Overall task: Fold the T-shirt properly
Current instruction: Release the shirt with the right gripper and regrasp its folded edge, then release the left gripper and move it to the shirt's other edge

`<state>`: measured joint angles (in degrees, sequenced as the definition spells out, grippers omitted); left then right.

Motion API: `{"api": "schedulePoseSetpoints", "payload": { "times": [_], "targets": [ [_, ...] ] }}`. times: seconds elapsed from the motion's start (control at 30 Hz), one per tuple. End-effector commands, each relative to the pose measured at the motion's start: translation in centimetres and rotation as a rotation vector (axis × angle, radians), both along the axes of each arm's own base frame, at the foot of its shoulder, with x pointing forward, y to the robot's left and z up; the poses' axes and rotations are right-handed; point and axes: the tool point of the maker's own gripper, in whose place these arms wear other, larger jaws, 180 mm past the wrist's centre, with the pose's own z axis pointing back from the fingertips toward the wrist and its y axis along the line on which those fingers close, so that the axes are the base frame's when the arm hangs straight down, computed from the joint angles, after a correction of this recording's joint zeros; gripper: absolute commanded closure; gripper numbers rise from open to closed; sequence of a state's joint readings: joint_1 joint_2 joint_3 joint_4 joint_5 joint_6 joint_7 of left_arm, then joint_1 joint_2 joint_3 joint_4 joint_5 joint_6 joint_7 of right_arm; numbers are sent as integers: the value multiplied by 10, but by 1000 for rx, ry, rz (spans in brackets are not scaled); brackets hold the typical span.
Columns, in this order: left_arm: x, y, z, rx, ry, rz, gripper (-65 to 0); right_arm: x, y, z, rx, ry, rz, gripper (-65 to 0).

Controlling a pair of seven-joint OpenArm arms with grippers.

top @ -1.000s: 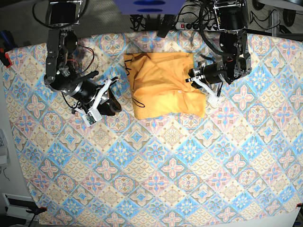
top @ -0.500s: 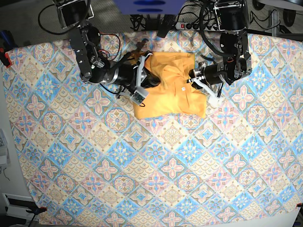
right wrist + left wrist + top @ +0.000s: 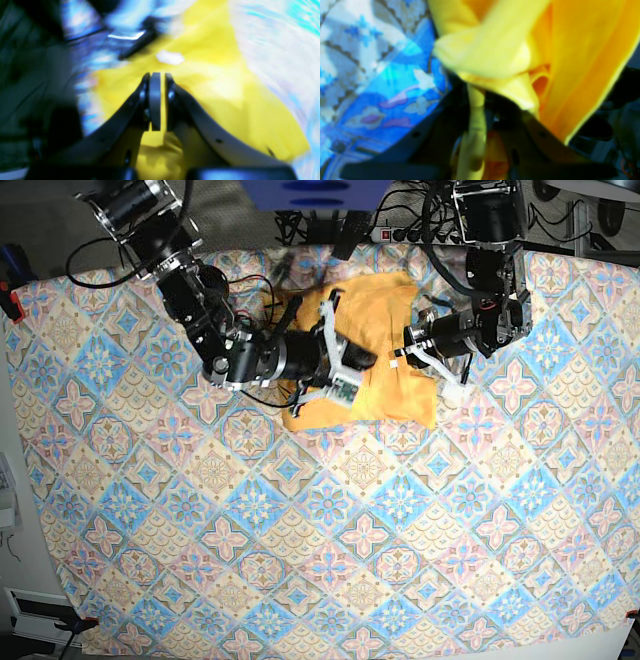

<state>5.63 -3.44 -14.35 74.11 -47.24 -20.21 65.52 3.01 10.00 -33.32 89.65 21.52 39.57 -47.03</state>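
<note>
The yellow-orange T-shirt lies bunched at the back middle of the patterned tablecloth. My right gripper reaches over the shirt from the left and is shut with nothing in it, with the left part of the shirt still on the table. In the right wrist view the fingers stand pressed together over the T-shirt, near its white label. My left gripper sits at the shirt's right side. Its wrist view shows the left gripper shut on a pinched fold of the T-shirt.
Both arm bases stand at the table's back edge, with a power strip and cables between them. A red clamp holds the cloth at the left edge. Patterned tablecloth spreads all around the shirt.
My right arm swung from the left of the shirt over it, and its gripper shut with nothing in it. The left gripper held its place, still shut.
</note>
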Motion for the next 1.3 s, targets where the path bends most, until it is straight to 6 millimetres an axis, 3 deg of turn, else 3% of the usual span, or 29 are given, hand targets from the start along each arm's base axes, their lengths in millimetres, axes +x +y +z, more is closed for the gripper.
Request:
{"api": "schedulePoseSetpoints", "payload": {
  "times": [0.0,0.07,0.23,0.4,0.63,0.77,0.97,1.27],
  "targets": [
    [10,2,10,-18,-39,5,0,9,1,3,16,-10,-21,-24],
    [11,8,12,-14,-43,9,0,14,0,-8,-6,0,-51,-23],
    [11,24,16,-26,-53,35,-38,4,-26,-64,-200,52,-48,-23],
    [8,69,20,-13,-58,159,-54,-4,-22,-76,-222,68,-43,-22],
    [-5,118,20,20,-54,312,-54,15,-42,-70,-203,61,-145,-20],
    [-7,118,18,25,-49,308,-60,20,-37,-50,-175,2,-146,-22],
    [-6,102,16,10,-42,263,-65,30,-16,-18,-111,-78,-140,-22],
    [-12,127,21,3,-36,336,-263,29,-13,-18,-102,-75,-140,-22]
  ]
}}
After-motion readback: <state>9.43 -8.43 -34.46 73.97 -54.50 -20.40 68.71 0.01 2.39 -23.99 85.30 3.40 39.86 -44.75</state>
